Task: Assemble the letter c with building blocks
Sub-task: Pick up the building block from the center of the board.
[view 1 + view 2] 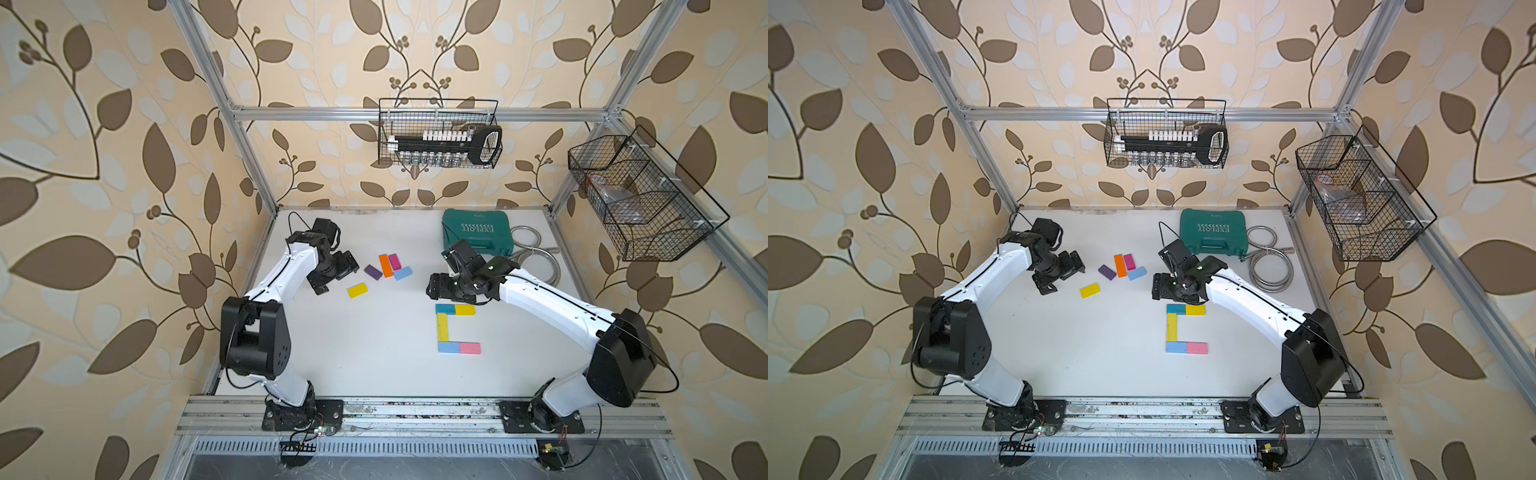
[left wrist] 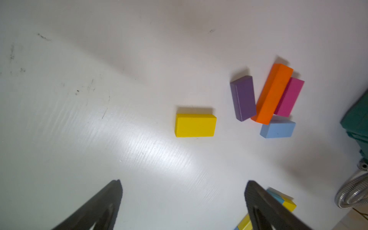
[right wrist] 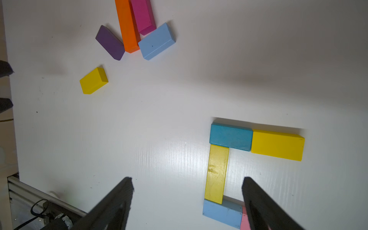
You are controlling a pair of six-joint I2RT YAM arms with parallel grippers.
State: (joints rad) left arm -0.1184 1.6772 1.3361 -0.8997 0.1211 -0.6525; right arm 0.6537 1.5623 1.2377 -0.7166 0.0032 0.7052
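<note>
Table (image 1: 353, 374): white.
Case (image 1: 478, 235): green, at the far edge.
Left gripper (image 2: 184, 184): fingers wide apart, empty, near the loose blocks.
Right gripper (image 3: 187, 181): fingers apart, empty, beside the C.
C (image 1: 442, 327): five blocks touching, flat, right of centre.
Loose blocks (image 1: 385, 265): five, far centre, well apart from the C.

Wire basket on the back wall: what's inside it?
The wire basket holds a black rack with white pieces and shiny metal cylinders below. Anything behind the rack is hidden.
</note>
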